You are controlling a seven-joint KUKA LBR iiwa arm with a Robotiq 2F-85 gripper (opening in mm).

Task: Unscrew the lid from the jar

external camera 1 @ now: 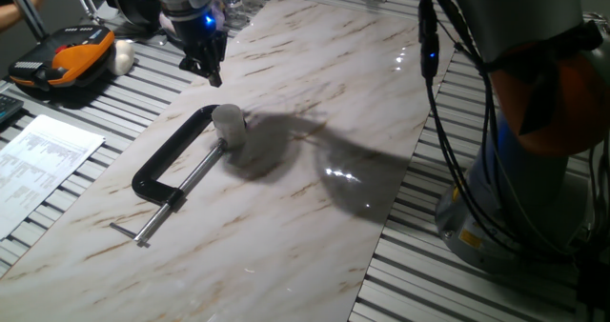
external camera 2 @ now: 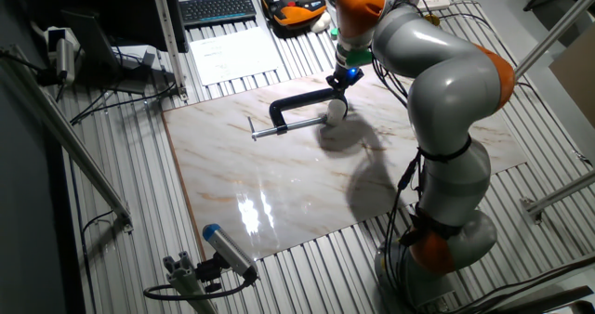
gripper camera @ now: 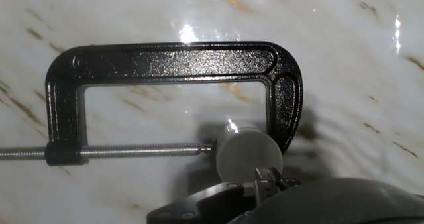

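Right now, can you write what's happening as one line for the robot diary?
end effector: above jar, not touching | lid: on jar | jar: held in black C-clamp | marble board: under clamp

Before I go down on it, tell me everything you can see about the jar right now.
The jar is a tiny, squat, whitish cylinder of translucent-looking plastic, standing upright on the marble board. It sits in the mouth of the black C-clamp, between the screw tip and the fixed jaw, apparently pinched there. The hand view looks straight down on its flat round white lid, which seems still on. The gripper hovers above and slightly behind, not touching it; its fingers are closed.
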